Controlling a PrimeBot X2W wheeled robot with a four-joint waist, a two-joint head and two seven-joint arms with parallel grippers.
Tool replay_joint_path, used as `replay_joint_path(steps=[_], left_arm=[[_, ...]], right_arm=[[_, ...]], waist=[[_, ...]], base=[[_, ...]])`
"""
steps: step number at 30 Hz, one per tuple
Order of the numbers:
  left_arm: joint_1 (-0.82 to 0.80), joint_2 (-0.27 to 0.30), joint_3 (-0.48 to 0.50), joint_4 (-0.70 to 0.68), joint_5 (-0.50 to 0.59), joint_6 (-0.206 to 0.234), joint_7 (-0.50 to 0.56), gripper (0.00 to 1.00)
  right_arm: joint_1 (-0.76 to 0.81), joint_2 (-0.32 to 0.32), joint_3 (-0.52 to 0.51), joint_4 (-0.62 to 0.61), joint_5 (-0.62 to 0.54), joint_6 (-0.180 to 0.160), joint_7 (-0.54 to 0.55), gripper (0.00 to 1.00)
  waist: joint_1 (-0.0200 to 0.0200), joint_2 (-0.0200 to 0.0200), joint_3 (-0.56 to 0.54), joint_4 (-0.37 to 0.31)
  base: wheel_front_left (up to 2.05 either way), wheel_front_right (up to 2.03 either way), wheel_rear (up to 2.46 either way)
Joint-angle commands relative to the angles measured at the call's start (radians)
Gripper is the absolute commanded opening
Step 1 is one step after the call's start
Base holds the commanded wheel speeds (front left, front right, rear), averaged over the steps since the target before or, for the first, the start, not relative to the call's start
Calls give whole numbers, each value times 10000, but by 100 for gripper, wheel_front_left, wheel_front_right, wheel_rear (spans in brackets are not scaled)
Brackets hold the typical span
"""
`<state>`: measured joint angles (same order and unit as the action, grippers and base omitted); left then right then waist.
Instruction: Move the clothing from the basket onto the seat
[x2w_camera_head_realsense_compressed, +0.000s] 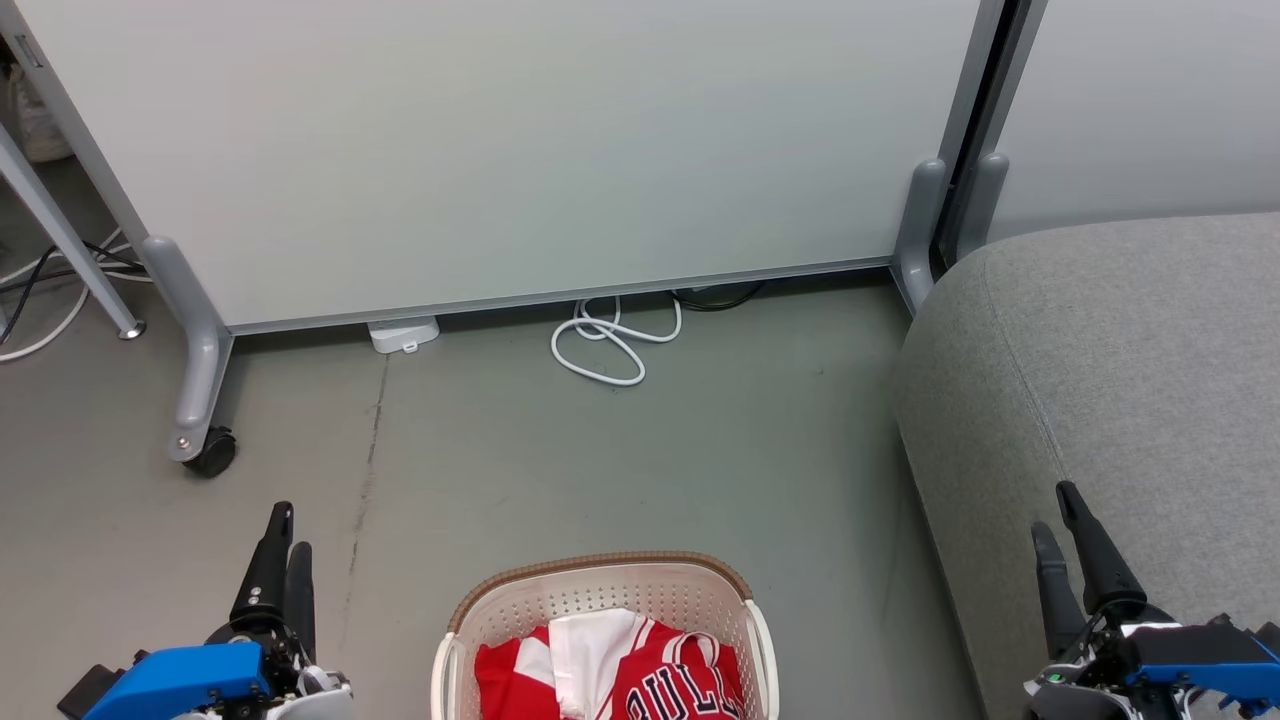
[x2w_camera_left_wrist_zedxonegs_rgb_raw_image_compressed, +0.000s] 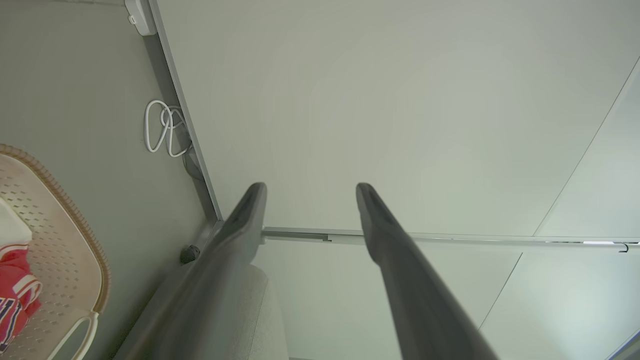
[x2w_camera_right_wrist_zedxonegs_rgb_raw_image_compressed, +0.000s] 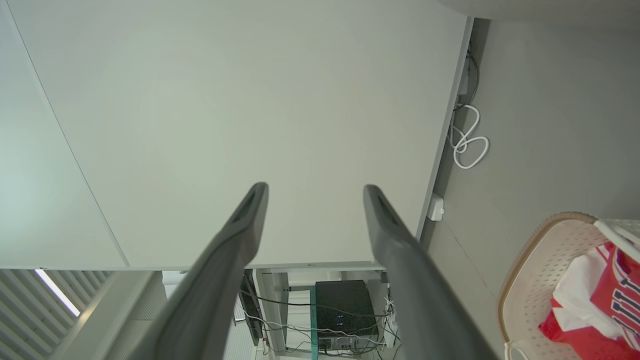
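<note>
Nothing is moved yet: the clothing (x2w_camera_head_realsense_compressed: 610, 670) lies in the basket (x2w_camera_head_realsense_compressed: 600, 585) at 6 o'clock, none on the seat (x2w_camera_head_realsense_compressed: 1130, 350) at 3 o'clock, and the left gripper (x2w_camera_head_realsense_compressed: 291, 530) and right gripper (x2w_camera_head_realsense_compressed: 1052, 510) have fingers apart, holding nothing.

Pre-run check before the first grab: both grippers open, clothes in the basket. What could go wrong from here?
1. The clothing lies bunched in the basket. A pinch may catch only one garment, or lift the light-looking basket with it.
2. The right gripper appears right at the edge of the seat. Swinging inward could brush the upholstery.
3. A white cable loops on the floor ahead. Rolling forward might snag it.
</note>
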<state>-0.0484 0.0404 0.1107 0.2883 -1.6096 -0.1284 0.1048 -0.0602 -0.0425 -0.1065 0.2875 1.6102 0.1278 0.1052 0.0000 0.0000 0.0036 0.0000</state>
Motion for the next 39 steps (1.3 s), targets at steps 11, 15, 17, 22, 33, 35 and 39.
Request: replay_joint_path(steps=[11,15,17,22,33,35,39], left_arm=[[-219,65,-75,-594,827,-4,-582,100],[-222,69,-80,-730,1346,-6,-763,100],[-224,71,-83,-800,1613,-6,-850,100],[-236,76,-149,-1013,2569,-8,-1061,100],[-203,86,-536,-1502,4926,191,-1486,100],[-193,87,-625,-1574,5396,223,-1558,100],[-175,90,-822,-1696,6275,325,-1701,100]], right_arm=[[-195,-32,262,-444,-843,16,-583,100],[-205,-36,326,-535,-1494,17,-763,100],[-207,-38,353,-583,-1775,18,-853,100],[-224,-43,440,-729,-2536,19,-1062,100],[-258,-53,709,-1136,-4387,23,-1488,100],[-260,-55,779,-1205,-4739,24,-1559,100],[-256,-58,935,-1313,-5464,25,-1701,100]], waist=[[0,0,23,8],[0,0,30,15],[0,0,34,19],[0,0,47,28],[0,0,67,60],[0,0,66,68],[0,0,63,87]], base=[[0,0,0],[0,0,0],[0,0,0],[0,0,0],[0,0,0],[0,0,0],[0,0,0]])
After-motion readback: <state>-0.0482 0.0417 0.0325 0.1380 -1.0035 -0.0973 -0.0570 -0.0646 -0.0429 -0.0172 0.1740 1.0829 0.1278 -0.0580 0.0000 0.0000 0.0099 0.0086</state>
